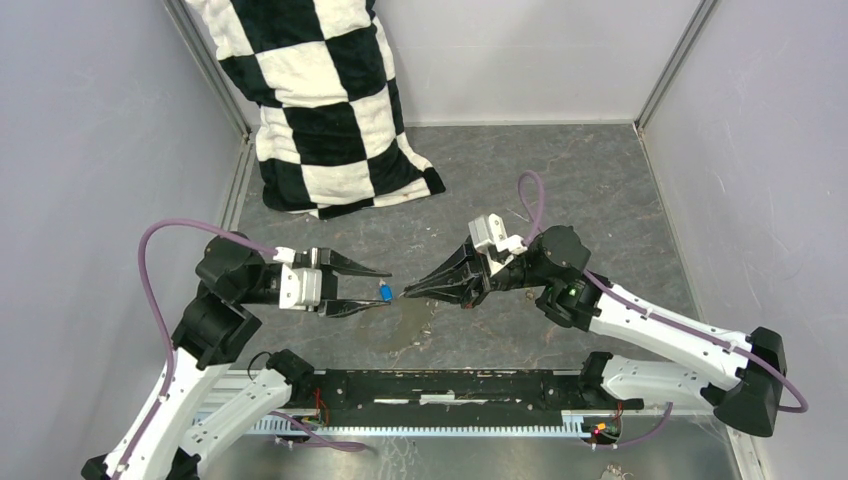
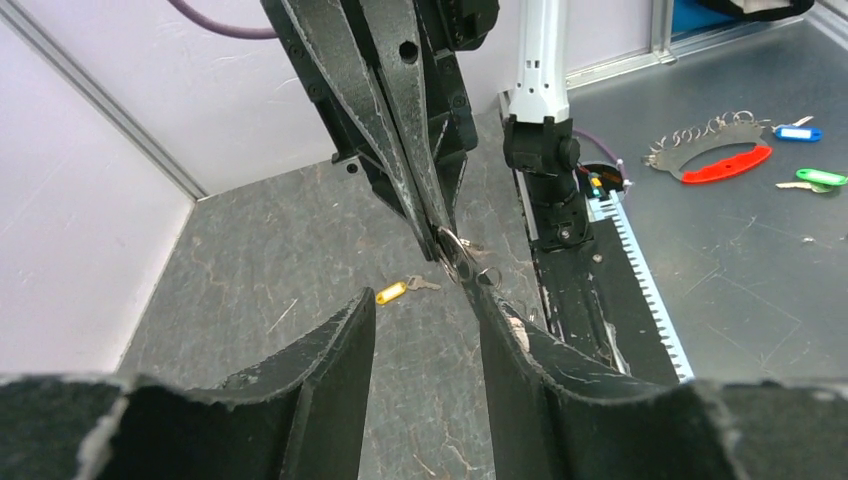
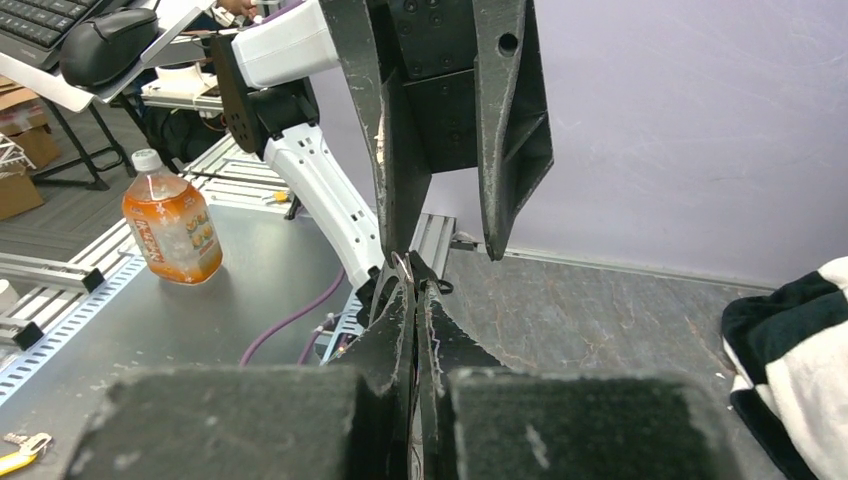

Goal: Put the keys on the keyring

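My right gripper (image 1: 405,293) is shut on the silver keyring (image 2: 458,256) and holds it above the table at mid-height. Only a small part of the wire shows at its tips, also in the right wrist view (image 3: 402,268). My left gripper (image 1: 382,287) is open and faces the right one tip to tip. Its lower finger touches the ring (image 2: 482,295). The blue-headed key (image 1: 384,292) lies on the table below the left gripper's fingers. The yellow-headed key (image 2: 392,292) lies on the table beneath the grippers.
A black-and-white checkered pillow (image 1: 320,100) leans in the back left corner. Pale walls close the table on the left, right and back. Beyond the near rail lie spare keys with blue, green and yellow tags and a bottle (image 3: 172,225).
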